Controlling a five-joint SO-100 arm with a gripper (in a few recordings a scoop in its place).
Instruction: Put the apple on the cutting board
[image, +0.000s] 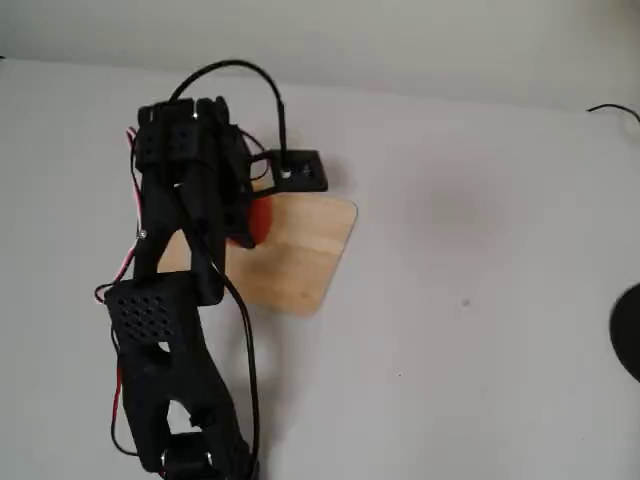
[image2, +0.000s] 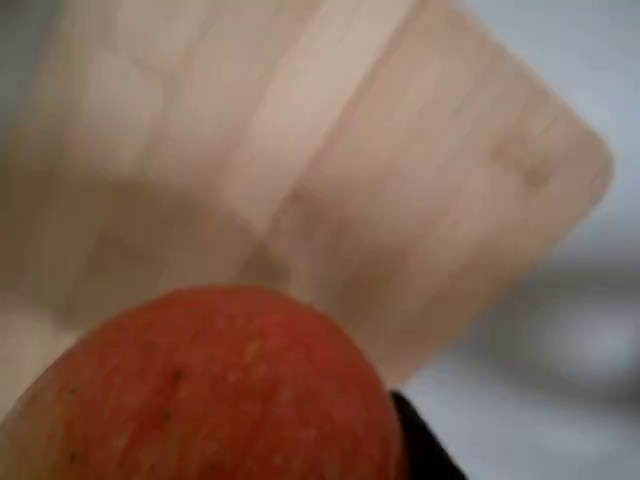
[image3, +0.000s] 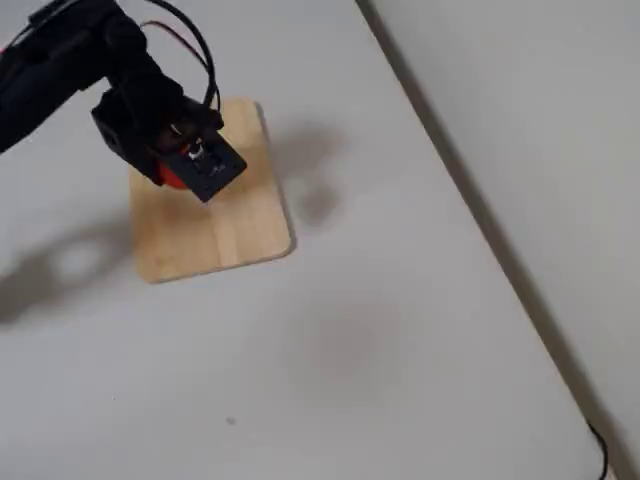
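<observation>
Apple (image2: 205, 390), red with orange flecks, sits clamped in the black gripper (image: 245, 222) above the wooden cutting board (image3: 225, 225), near the board's far end.

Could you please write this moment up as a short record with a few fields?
surface: white table
apple: red apple held in the gripper
cutting board: light wooden cutting board lying flat on the table
apple position: over the board; whether it touches the wood cannot be told
gripper: closed on the apple, above the board
task status: apple not yet released
</observation>
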